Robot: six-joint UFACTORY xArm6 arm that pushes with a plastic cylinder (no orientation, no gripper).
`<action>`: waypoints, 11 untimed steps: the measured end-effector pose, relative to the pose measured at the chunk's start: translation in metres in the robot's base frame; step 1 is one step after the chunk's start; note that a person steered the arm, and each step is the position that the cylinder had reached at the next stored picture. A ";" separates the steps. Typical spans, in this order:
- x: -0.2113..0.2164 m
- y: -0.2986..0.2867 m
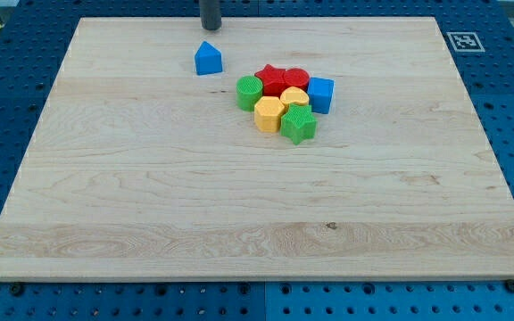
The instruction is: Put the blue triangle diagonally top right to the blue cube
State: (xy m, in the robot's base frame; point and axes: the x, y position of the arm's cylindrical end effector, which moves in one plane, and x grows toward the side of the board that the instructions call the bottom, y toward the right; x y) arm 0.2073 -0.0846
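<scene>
My tip [211, 28] shows above the blue triangle [208, 59], rod cut off.

Only visible robot part: my tip [211, 28], lower end of a straight rod. Dark grey to near black, matte. Round section, plain cylinder, constant width over the whole visible length. Slightly lighter vertical band along one side, looks like a light reflection. End cut flat, edge a bit soft. No cables, screws, labels or markings visible on it. Rest of the rod and arm cropped by the view's top edge.
</scene>
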 end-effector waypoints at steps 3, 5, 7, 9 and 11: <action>0.022 -0.089; 0.051 -0.104; 0.103 -0.067; 0.103 -0.008; 0.103 0.002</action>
State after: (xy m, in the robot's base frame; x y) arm 0.3105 -0.0824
